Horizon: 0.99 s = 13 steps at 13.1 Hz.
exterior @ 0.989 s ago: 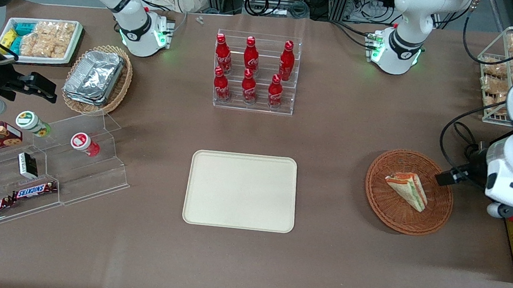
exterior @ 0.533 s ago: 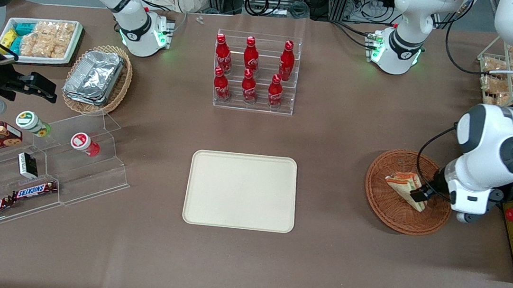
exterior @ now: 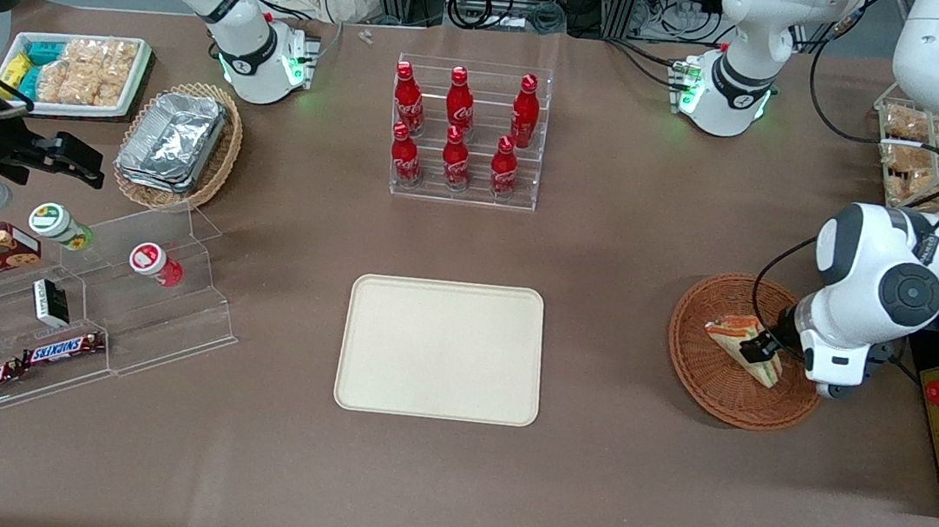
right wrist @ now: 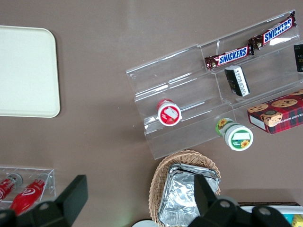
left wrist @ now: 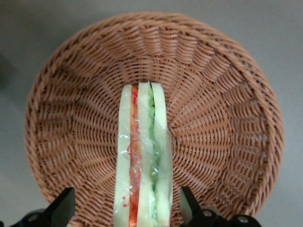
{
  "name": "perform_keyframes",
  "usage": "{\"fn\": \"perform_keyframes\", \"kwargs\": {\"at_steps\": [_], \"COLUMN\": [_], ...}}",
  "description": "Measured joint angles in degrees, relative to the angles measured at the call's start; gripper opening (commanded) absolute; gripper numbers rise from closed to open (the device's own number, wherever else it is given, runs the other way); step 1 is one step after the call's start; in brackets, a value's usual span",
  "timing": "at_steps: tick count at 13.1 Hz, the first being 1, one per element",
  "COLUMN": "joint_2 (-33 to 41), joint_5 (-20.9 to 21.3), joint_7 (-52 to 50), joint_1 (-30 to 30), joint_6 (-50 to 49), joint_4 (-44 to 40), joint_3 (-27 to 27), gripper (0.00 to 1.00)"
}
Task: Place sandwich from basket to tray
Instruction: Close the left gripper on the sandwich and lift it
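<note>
We are seeing the left arm's gripper [exterior: 763,351] hanging over the round reddish-brown wicker basket [exterior: 705,384], at the right of the front view's frame. Compared with the picture of half a second ago, the gripper has moved a little up the frame and toward the frame's middle, and the arm's white body is now covering more of the basket's rim. One second ago the arm was standing outside the basket, at the frame's right edge.

The small triangular sandwich in clear wrap [left wrist: 143,161] is lying in the basket [left wrist: 222,85], in the same place as in both earlier pictures. In the wrist view the two black fingers [left wrist: 63,206] are standing spread apart, one on each side of the sandwich and not touching it, so the gripper is released and is holding nothing.

The flat cream-beige rectangular tray [exterior: 440,349] is resting in the middle of the front view, well apart from the basket, unchanged.
</note>
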State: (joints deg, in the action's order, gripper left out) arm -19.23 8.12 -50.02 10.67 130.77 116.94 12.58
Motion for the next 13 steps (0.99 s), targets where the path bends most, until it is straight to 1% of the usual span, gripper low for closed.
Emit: {"fn": "perform_keyframes", "kwargs": {"at_steps": [2, 3, 4, 5, 6, 11, 12, 13], "joint_2": [-1.35, -1.94, -2.55, -3.22, -3.84, -4.13, -3.76, -3.21], "joint_5": [0.01, 0.01, 0.02, 0.02, 0.03, 0.46, 1.04, 1.56], "joint_7": [-1.39, -2.20, -2.93, -3.93, -4.99, -5.76, -5.66, -5.13], "joint_1": [0.00, 0.00, 0.00, -0.01, -0.04, -0.06, -0.06, -0.08], "joint_6": [1.36, 1.89, 2.95, 4.43, 5.73, 6.21, 4.34, 0.45], "joint_4": [0.15, 0.15, 0.15, 0.15, 0.15, -0.63, -1.75, -3.82], "joint_3": [0.00, 0.00, 0.00, 0.02, 0.08, 0.39, 0.58, 0.83], "gripper": [0.99, 0.80, 0.50, 0.13, 0.00, 0.00, 0.00, 0.00]}}
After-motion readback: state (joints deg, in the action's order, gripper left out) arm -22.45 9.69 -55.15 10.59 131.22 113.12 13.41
